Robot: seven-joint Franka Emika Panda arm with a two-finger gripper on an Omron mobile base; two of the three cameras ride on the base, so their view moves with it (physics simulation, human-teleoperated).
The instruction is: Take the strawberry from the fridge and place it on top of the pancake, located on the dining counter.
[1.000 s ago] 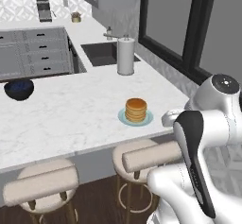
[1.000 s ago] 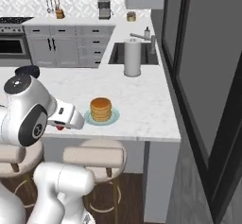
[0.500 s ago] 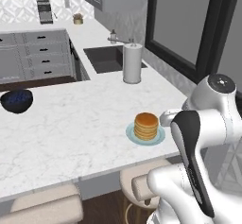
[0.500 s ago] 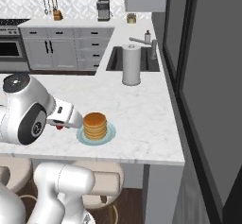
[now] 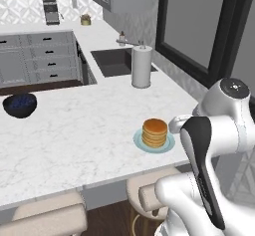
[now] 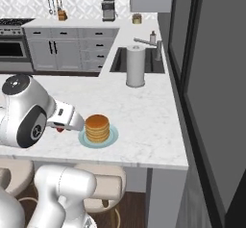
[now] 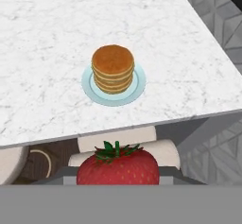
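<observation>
The gripper (image 7: 118,178) grasps a glossy, seeded red strawberry (image 7: 117,165) with green leaves, before the veined marble counter (image 7: 42,43) edge; a round golden pancake (image 7: 113,68) stack sits on a pale plate (image 7: 90,87).

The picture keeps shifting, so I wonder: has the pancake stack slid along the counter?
No. The pancake stack stays the same way from the paper towel roll; the camera moved.

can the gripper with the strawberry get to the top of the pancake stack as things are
Probably yes. The gripper, shut on the strawberry, sits just off the counter edge; the pancake top is bare, with nothing between them.
</observation>
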